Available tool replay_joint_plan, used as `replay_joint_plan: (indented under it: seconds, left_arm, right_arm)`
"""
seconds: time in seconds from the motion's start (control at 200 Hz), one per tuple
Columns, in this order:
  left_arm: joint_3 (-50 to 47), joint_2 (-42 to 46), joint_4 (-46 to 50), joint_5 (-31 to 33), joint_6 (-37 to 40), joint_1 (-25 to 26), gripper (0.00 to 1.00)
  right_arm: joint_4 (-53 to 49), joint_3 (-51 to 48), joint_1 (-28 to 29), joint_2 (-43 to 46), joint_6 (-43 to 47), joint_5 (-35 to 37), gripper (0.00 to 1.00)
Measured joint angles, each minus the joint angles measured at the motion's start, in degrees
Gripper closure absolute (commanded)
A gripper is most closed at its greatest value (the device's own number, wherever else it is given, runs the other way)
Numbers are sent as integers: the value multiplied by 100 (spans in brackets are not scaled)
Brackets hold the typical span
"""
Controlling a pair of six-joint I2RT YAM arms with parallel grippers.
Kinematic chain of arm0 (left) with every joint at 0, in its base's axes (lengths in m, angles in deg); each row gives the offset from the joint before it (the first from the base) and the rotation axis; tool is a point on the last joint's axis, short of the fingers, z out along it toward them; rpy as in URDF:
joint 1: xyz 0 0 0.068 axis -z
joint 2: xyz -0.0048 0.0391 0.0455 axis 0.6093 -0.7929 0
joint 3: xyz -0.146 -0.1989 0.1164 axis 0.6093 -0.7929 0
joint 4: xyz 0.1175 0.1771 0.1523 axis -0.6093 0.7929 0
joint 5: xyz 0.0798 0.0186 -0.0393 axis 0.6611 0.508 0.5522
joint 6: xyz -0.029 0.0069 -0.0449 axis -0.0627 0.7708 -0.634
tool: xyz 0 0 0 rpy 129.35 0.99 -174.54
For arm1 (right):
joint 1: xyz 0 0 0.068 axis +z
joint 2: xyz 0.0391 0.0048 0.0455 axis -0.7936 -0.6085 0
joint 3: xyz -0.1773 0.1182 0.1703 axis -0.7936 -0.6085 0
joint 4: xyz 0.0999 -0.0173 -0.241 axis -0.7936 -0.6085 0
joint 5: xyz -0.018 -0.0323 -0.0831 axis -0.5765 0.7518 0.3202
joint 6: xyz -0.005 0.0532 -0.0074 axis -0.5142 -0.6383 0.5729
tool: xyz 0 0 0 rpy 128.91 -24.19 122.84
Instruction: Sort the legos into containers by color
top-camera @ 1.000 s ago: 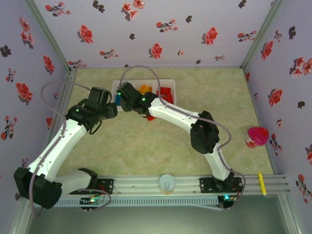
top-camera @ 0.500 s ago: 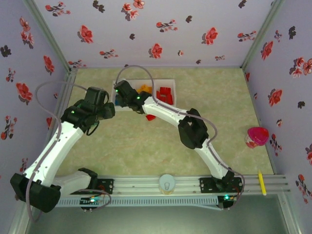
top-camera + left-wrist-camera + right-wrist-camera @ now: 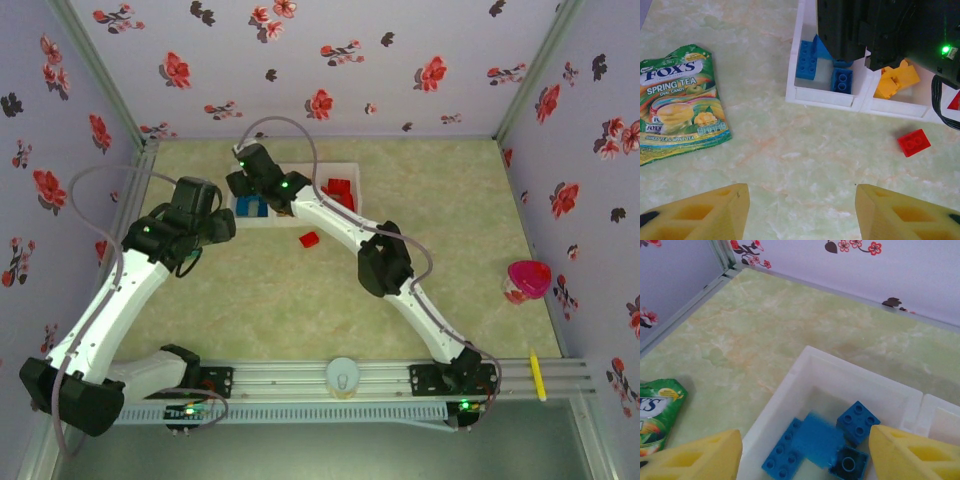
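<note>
place: lab test booth; evidence: floral-papered walls (image 3: 330, 60) boxing marble-look tabletop (image 3: 290, 300); aluminium mounting rail (image 3: 290, 377) along near edge

- Three tray compartments (image 3: 825, 96), joined in a row.
- Four blue bricks (image 3: 857, 421), all in one compartment.
- One red brick (image 3: 913, 142) loose outside.
- Orange bricks (image 3: 896, 80) bunched up, number unclear.
- One green candy packet (image 3: 680, 102).
- One pink cup (image 3: 527, 280).

Top external: high behind arm bases (image 3: 440, 378), looking down on whole counter (image 3: 280, 300). Left wrist: low, near, facing tray (image 3: 825, 95) front. Right wrist: close above its left compartment (image 3: 785, 385). Shared by wrists: blue bricks (image 3: 842, 80), green packet (image 3: 682, 107).
</note>
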Motion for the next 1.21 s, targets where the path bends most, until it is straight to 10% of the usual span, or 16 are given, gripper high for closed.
replay_joint_plan:
  seconds: [0.36, 1.205]
  left_arm:
    - [-2, -31, -7, -271, 48, 0, 41]
    - [59, -2496, -1200, -960, 407, 1399, 25]
  right_arm:
    - [-63, -988, -4, 577, 15, 39, 30]
    - [466, -7766, -1191, 6566, -970, 581, 29]
